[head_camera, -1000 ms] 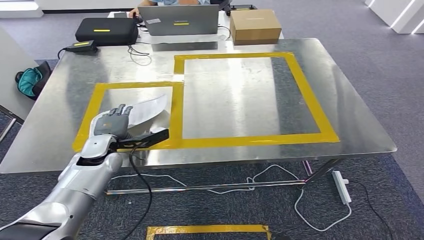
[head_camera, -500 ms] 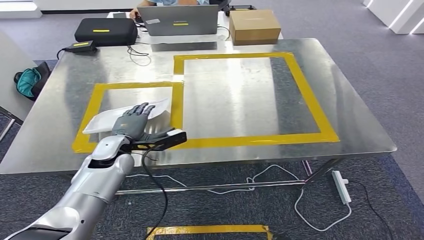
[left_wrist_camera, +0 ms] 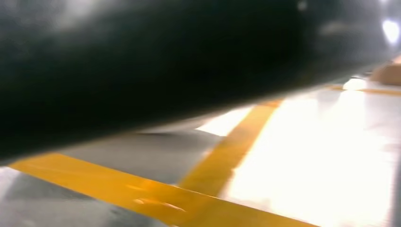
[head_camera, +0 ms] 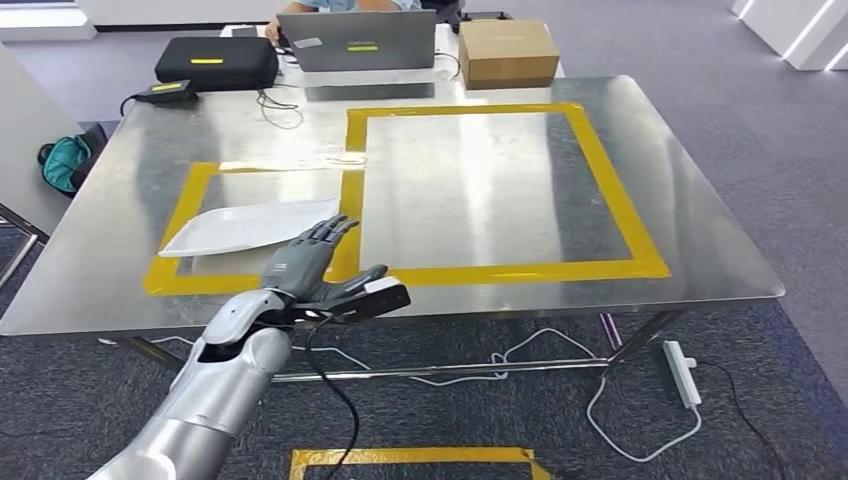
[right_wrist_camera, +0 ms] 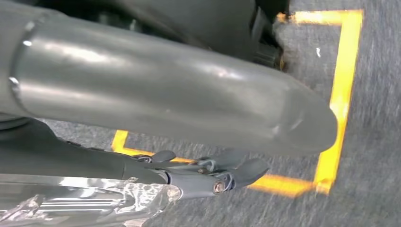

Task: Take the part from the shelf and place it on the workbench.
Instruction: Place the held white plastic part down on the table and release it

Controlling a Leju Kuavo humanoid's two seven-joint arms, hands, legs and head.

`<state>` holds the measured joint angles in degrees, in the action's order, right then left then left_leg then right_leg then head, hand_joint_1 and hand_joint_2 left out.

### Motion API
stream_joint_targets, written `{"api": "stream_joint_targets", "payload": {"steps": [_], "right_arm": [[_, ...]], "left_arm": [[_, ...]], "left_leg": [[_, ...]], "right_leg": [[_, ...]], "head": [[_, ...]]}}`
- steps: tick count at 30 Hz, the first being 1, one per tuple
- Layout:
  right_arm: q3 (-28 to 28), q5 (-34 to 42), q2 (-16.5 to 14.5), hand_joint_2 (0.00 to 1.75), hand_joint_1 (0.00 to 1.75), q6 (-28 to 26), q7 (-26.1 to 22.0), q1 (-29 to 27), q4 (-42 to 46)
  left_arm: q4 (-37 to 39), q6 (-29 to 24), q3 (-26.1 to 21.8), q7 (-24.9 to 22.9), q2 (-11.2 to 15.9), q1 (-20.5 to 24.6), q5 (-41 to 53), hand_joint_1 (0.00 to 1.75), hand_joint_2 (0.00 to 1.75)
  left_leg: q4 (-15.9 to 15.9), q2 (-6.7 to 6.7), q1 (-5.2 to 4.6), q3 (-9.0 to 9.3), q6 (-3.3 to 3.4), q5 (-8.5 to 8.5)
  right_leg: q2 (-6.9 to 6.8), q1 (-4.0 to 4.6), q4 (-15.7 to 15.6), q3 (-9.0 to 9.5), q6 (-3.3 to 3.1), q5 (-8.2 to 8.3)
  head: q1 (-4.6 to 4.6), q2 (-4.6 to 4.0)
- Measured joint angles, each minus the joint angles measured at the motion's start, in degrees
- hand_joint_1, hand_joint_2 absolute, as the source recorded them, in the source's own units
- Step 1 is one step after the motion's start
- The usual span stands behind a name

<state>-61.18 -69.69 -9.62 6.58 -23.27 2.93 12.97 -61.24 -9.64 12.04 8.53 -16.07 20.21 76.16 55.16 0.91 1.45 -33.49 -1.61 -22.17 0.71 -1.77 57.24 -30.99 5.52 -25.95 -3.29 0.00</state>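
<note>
Hovering with its fingers spread and nothing in them, the left robot hand [head_camera: 312, 262] had drawn back toward the near edge of the shiny steel table [head_camera: 480, 190], letting go of the flat white sheet-like part [head_camera: 245, 227] it had gripped a second earlier. That part lay flat inside the smaller yellow-taped rectangle [head_camera: 178, 213], just beyond the fingertips and apart from them. The placement looked done; the right robot hand [right_wrist_camera: 208, 176] hung over grey carpet, fingers loosely apart, holding nothing.

The part [head_camera: 245, 228] is a thin white sheet, a bit shiny. It lies flat on the workbench [head_camera: 460, 190]. It sits inside the smaller yellow tape box [head_camera: 200, 180].
</note>
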Motion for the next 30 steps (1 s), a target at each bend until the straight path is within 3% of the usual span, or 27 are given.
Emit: {"api": "stream_joint_targets", "payload": {"steps": [3, 5, 7, 8, 9, 10, 11, 13, 14, 15, 17, 18, 19, 20, 22, 23, 24, 25, 26, 28, 29, 30], "right_arm": [[-0.94, 0.4, -0.21, 0.0, 0.0, -0.35, -0.04, -0.14, 0.09], [-1.56, 0.69, -0.38, 0.0, 0.0, -0.42, -0.03, -0.23, 0.15], [-2.1, 1.0, -0.6, 0.0, 0.0, -0.45, -0.03, -0.27, 0.22], [-2.36, 1.11, -0.72, 0.0, 0.0, -0.48, -0.03, -0.32, 0.28], [-2.62, 1.21, -0.85, 0.0, 0.0, -0.51, -0.03, -0.4, 0.35], [-2.84, 1.25, -0.97, 0.0, 0.0, -0.53, -0.03, -0.48, 0.43], [-2.99, 1.27, -1.09, 0.0, 0.0, -0.55, -0.03, -0.54, 0.51], [-3.17, 1.31, -1.35, 0.0, 0.0, -0.56, -0.04, -0.54, 0.64], [-3.26, 1.33, -1.46, 0.0, 0.0, -0.57, -0.05, -0.52, 0.69], [-3.39, 1.36, -1.54, 0.0, 0.0, -0.59, -0.05, -0.52, 0.75], [-3.76, 1.49, -1.66, 0.0, 0.0, -0.59, -0.03, -0.65, 0.87], [-3.95, 1.54, -1.76, 0.0, 0.0, -0.59, 0.02, -0.77, 0.94], [-4.11, 1.51, -1.89, 0.0, 0.0, -0.59, 0.07, -0.91, 1.0], [-4.26, 1.33, -2.03, 0.0, 0.0, -0.6, 0.16, -1.03, 1.05], [-4.4, 0.74, -2.34, 0.0, 0.0, -0.74, 0.39, -1.08, 1.09], [-4.42, 0.4, -2.49, 0.0, 0.0, -0.88, 0.5, -1.07, 1.1], [-4.42, 0.15, -2.63, 0.0, 0.0, -1.07, 0.57, -1.05, 1.11], [-4.43, -0.07, -2.78, 0.0, 0.0, -1.28, 0.61, -1.05, 1.11], [-4.44, -0.21, -2.92, 0.0, 0.0, -1.54, 0.67, -1.02, 1.12], [-4.47, -0.29, -3.34, 0.0, 0.0, -2.5, 1.32, -0.74, 1.19], [-4.5, -0.3, -3.68, 0.0, 0.0, -3.1, 1.72, -0.49, 1.22], [-4.51, -0.34, -4.02, 0.0, 0.0, -3.61, 2.0, -0.26, 1.25]], "left_arm": [[-3.97, -0.34, 1.45, 1.08, 0.37, -3.25, -2.45, 0.0, 0.0], [-6.73, -0.71, 2.23, 1.76, 0.74, -5.38, -3.58, 0.0, 0.0], [-9.58, -1.3, 2.79, 2.41, 1.22, -7.5, -4.58, 0.0, 0.0], [-10.91, -1.62, 2.96, 2.69, 1.49, -8.53, -4.99, 0.0, 0.0], [-12.22, -1.93, 3.05, 2.96, 1.73, -9.48, -5.37, 0.0, 0.0], [-13.35, -2.13, 3.08, 3.18, 1.91, -10.26, -5.63, 0.0, 0.0], [-14.38, -2.27, 3.11, 3.37, 2.05, -10.79, -5.85, 0.0, 0.0], [-16.23, -2.46, 3.17, 3.69, 2.22, -11.38, -6.27, 0.0, 0.0], [-17.06, -2.62, 3.2, 3.83, 2.27, -11.59, -6.54, 0.0, 0.0], [-17.85, -2.9, 3.2, 4.03, 2.33, -11.88, -6.92, 0.0, 0.0], [-19.51, -3.79, 3.11, 4.76, 2.55, -12.97, -8.03, 0.0, 0.0], [-20.55, -4.42, 2.98, 5.3, 2.69, -13.68, -8.82, 0.0, 0.0], [-21.67, -5.1, 2.72, 5.87, 2.83, -14.48, -9.7, 0.0, 0.0], [-22.96, -5.87, 2.2, 6.5, 2.96, -15.33, -10.73, 0.0, 0.0], [-25.47, -7.13, 0.32, 7.83, 3.27, -17.2, -12.92, 0.0, 0.0], [-26.54, -7.47, -1.18, 8.58, 3.42, -18.14, -14.04, 0.0, 0.0], [-27.37, -7.56, -2.9, 9.48, 3.53, -19.02, -15.16, 0.0, 0.0], [-28.01, -7.49, -4.87, 10.51, 3.57, -19.8, -16.39, 0.0, 0.0], [-28.49, -7.35, -6.95, 11.58, 3.58, -20.46, -17.7, 0.0, 0.0], [-29.05, -6.83, -11.16, 13.58, 3.48, -21.27, -20.53, 0.0, 0.0], [-29.16, -6.39, -13.24, 14.43, 3.39, -21.44, -22.02, 0.0, 0.0], [-29.19, -5.85, -15.24, 15.24, 3.27, -21.52, -23.45, 0.0, 0.0]], "left_leg": [[1.1, -0.07, 0.16, -0.81, -0.79, -0.77], [5.5, -0.18, 0.11, -2.72, -0.99, -4.82], [13.65, -0.42, -0.13, -5.5, -0.78, -10.05], [16.82, -0.53, -0.26, -6.26, -0.58, -11.46], [18.32, -0.62, -0.4, -6.21, -0.29, -11.75], [17.55, -0.66, -0.59, -5.08, 0.1, -10.91], [14.68, -0.69, -0.82, -2.9, 0.57, -9.44], [6.45, -0.82, -1.32, 2.79, 1.48, -7.56], [3.3, -0.87, -1.52, 4.81, 1.69, -7.28], [1.53, -0.91, -1.7, 5.85, 1.79, -7.37], [0.92, -0.81, -1.82, 5.62, 2.07, -6.8], [0.84, -0.72, -1.76, 5.21, 2.43, -6.3], [0.77, -0.62, -1.66, 4.69, 2.83, -5.68], [0.69, -0.53, -1.53, 4.03, 3.13, -5.02], [0.74, -0.39, -1.52, 2.58, 3.41, -3.81], [0.77, -0.29, -1.54, 1.82, 3.4, -3.21], [0.81, -0.18, -1.55, 1.05, 3.36, -2.61], [0.84, -0.1, -1.56, 0.3, 3.27, -2.02], [0.87, -0.06, -1.56, -0.39, 3.13, -1.46], [1.0, -0.07, -1.63, -1.41, 2.66, -0.44], [1.08, -0.05, -1.69, -1.7, 2.37, 0.04], [1.13, -0.02, -1.72, -1.86, 2.03, 0.54]], "right_leg": [[0.33, 0.05, 0.8, -1.4, -2.11, 0.25], [0.31, 0.17, 0.82, -2.43, -3.29, 0.99], [0.3, 0.51, 0.82, -3.7, -3.95, 1.89], [0.31, 0.73, 0.83, -4.33, -4.09, 2.34], [0.32, 0.94, 0.83, -4.95, -4.15, 2.8], [0.34, 1.12, 0.84, -5.53, -4.17, 3.26], [0.37, 1.28, 0.84, -6.09, -4.15, 3.76], [0.42, 1.54, 0.91, -7.0, -3.91, 4.72], [0.42, 1.64, 0.89, -7.25, -3.68, 5.21], [0.41, 1.67, 0.83, -7.36, -3.4, 5.68], [0.4, 1.62, 0.44, -7.41, -2.76, 6.65], [0.34, 1.55, 0.59, -7.68, -2.43, 6.31], [0.24, 1.52, 1.52, -8.22, -2.14, 4.93], [0.08, 1.49, 3.7, -9.02, -1.87, 2.48], [-0.22, 1.45, 11.06, -10.89, -1.46, -3.5], [-0.27, 1.44, 14.71, -11.38, -1.32, -5.26], [-0.28, 1.44, 16.94, -11.14, -1.26, -5.65], [-0.29, 1.44, 17.2, -9.9, -1.28, -4.9], [-0.29, 1.44, 15.37, -7.63, -1.38, -3.51], [-0.33, 1.51, 7.11, -0.79, -1.72, -2.17], [-0.31, 1.59, 3.18, 2.08, -1.96, -2.52], [-0.27, 1.71, 0.42, 3.79, -2.22, -3.14]], "head": [[0.18, 0.0], [0.35, 0.0], [0.49, 0.0], [0.53, 0.0], [0.57, 0.0], [0.58, 0.0], [0.61, 0.0], [0.62, 0.0], [0.58, 0.0], [0.65, 0.01], [0.76, 0.01], [0.82, 0.01], [0.69, 0.0], [0.56, 0.0], [0.28, 0.0], [0.25, 0.0], [0.25, 0.0], [0.25, 0.0], [0.25, 0.0], [0.24, 0.0], [0.29, 0.01], [0.35, 0.01]]}}
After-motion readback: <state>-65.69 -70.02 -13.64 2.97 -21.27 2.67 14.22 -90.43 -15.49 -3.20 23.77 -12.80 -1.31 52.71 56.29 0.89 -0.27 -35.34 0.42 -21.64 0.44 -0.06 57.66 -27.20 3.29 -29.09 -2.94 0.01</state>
